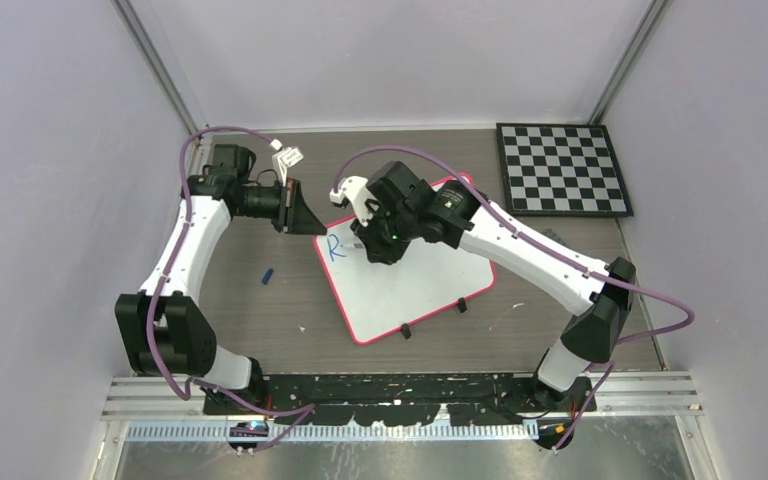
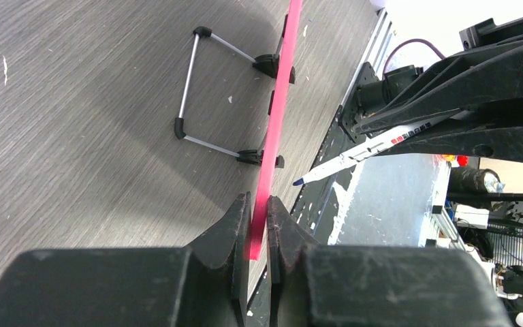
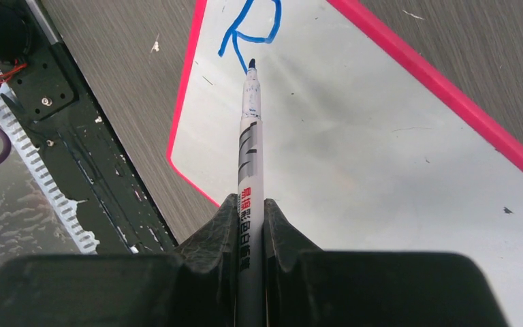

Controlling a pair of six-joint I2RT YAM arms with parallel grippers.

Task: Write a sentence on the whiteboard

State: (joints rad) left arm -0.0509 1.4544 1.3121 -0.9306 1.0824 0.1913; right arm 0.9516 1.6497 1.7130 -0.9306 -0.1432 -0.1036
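Blue R on whiteboard, marker tip beside

We see a table of dark grey-brown wood grain. The whiteboard rests near its middle, turned askew to the edges. A checkerboard lies flat in the far right corner. A small blue piece lies left of the whiteboard, apart from it.

Whiteboard with the sentence only one letter long
White, pink-rimmed and round-cornered, it lies skewed at the centre, with two black clips on its near edge. A lone blue "R" sits by its far-left corner.
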